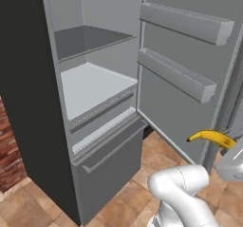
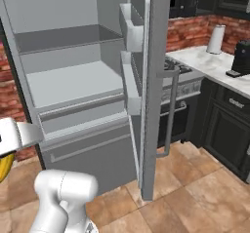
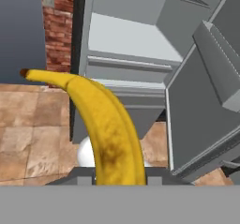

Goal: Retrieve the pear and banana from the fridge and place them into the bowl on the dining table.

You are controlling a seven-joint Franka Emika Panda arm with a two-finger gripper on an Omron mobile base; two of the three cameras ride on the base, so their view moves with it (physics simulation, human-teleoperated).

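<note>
Yellow banana (image 3: 110,129) rises from between the claw's (image 3: 117,181) closed fingers, gripped at its lower end, dark tip pointing away. Beyond it the fridge (image 1: 95,93) stands open, door swung wide above the tiled floor (image 2: 195,198).

— From where I'm driving, the left base view sits behind the arm, looking forward and down into the open fridge (image 1: 95,93) from its left, fairly close.

— And the other?

— My right base view faces the same fridge from the other side, edge-on to its door (image 2: 149,90), with the kitchen counter (image 2: 215,66) beyond. Both share the shelves and tiled floor (image 2: 195,203).

— The hand view?

— It looks along the banana (image 3: 110,134), very near, toward the fridge's lower shelves.
</note>
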